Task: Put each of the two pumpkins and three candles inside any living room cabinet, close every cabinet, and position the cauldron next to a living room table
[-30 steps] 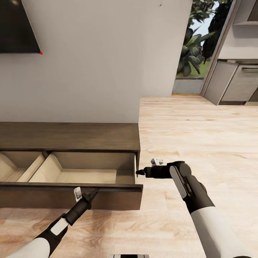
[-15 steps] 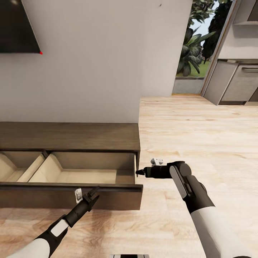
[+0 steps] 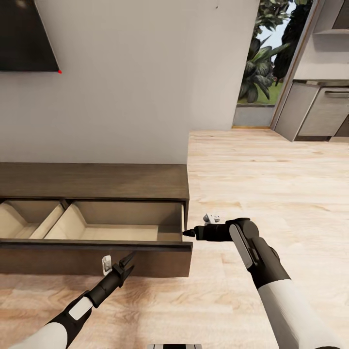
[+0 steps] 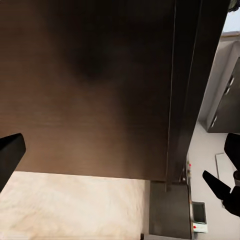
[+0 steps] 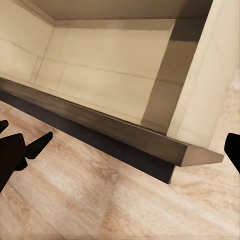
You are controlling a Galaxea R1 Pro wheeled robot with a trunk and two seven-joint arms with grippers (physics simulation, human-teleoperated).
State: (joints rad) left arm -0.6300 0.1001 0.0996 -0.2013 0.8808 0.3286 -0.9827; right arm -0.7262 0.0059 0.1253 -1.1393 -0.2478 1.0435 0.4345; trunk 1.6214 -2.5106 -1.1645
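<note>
The long dark brown cabinet [image 3: 97, 182] stands against the white wall with its drawer [image 3: 121, 232] pulled out; the two pale compartments that show hold nothing. My left gripper [image 3: 129, 257] is open, its fingers [image 4: 10, 155] spread in front of the drawer's dark front panel [image 4: 90, 90]. My right gripper [image 3: 186, 233] is open at the drawer's right end, level with its rim [image 5: 115, 135], with its fingertips [image 5: 30, 145] wide apart. No pumpkins, candles, cauldron or coffee table are in view.
A dark TV screen [image 3: 24, 34] hangs on the wall at upper left. Light wooden floor [image 3: 271, 184] stretches right toward a doorway with plants [image 3: 261, 63] and grey kitchen cupboards [image 3: 320, 111].
The left gripper's fingers have spread apart. The drawer front sits slightly closer to the cabinet. The view has shifted a little.
</note>
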